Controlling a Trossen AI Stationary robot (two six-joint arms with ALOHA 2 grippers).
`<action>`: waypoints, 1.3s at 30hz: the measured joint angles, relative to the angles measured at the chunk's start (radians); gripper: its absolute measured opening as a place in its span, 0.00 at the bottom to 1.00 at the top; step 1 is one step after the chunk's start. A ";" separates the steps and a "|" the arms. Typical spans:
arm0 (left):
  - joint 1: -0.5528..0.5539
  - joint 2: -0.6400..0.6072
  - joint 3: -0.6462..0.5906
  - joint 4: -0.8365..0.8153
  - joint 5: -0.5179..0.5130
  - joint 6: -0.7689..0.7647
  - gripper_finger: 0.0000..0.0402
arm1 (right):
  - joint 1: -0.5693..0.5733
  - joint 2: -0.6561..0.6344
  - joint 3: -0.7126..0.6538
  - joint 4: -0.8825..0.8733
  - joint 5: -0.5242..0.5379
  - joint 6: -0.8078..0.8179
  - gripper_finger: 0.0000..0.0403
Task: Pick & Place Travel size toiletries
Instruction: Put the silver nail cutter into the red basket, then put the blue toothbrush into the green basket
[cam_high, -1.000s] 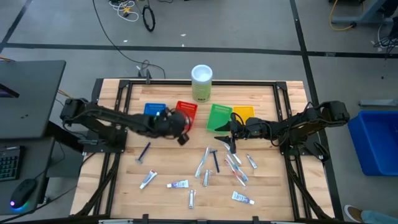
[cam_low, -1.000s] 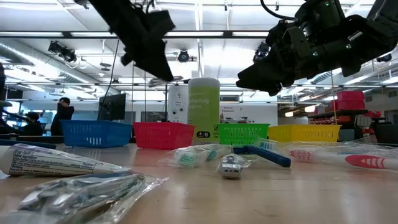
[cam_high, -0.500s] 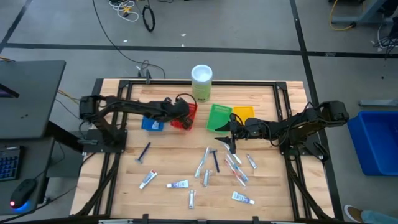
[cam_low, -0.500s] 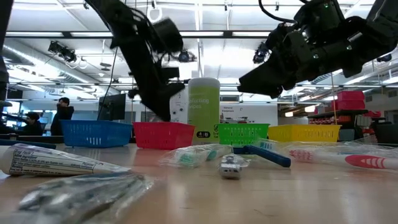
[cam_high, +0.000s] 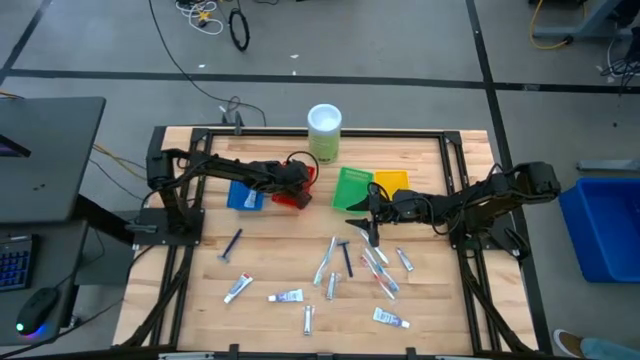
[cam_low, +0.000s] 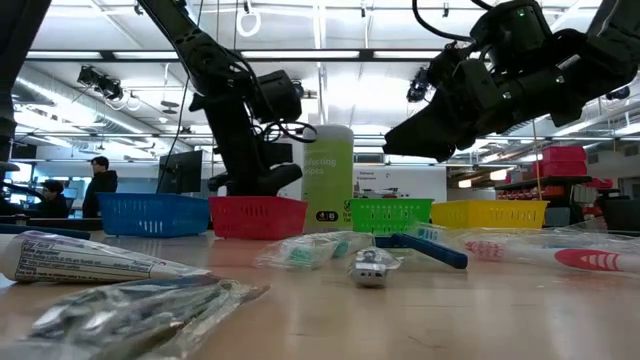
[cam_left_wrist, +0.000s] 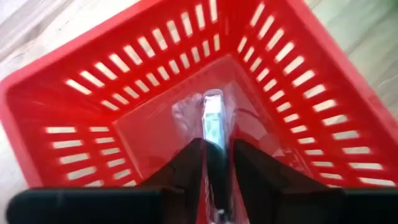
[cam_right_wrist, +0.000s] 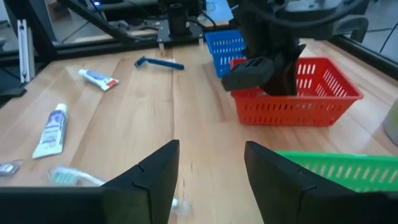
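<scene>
My left gripper (cam_high: 297, 192) is lowered inside the red tray (cam_high: 303, 178), opening to let go of a slim toiletry item in a clear wrapper (cam_left_wrist: 213, 121). The low view shows the left gripper (cam_low: 262, 180) dipping behind the red tray's wall (cam_low: 260, 216). My right gripper (cam_high: 366, 224) hovers open above the table, in front of the green tray (cam_high: 352, 188), touching nothing. The other toiletries lie flat on the wood: white tubes (cam_high: 288, 296), a blue razor (cam_high: 233, 242) and a cluster of wrapped sticks (cam_high: 350, 260). My left gripper is releasing the slim wrapped item between its two fingers (cam_left_wrist: 186, 165), which lie along it. It comes from above, pointing down into the red tray. The item's pale free end (cam_left_wrist: 213, 115) and its clear wrapper reach the tray's floor.
A blue tray (cam_high: 245, 192) stands to the left of the red one, and a yellow tray (cam_high: 392, 182) to the right of the green one. A pale green cylinder with a white top (cam_high: 324, 132) stands at the far edge. Bare wood shows around the blue razor.
My left gripper has moved down into the red tray, carrying the wrapped item with it. My right arm has kept still.
</scene>
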 joint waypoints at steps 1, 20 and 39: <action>0.000 0.000 0.000 0.002 0.000 0.001 0.27 | -0.001 0.000 0.000 0.000 0.000 0.000 0.47; -0.062 -0.176 0.043 -0.057 -0.001 0.009 0.36 | -0.001 0.000 0.000 0.001 0.010 0.000 0.51; -0.370 -0.617 0.043 -0.497 -0.398 0.040 0.36 | 0.000 0.000 0.000 -0.003 0.008 0.005 0.54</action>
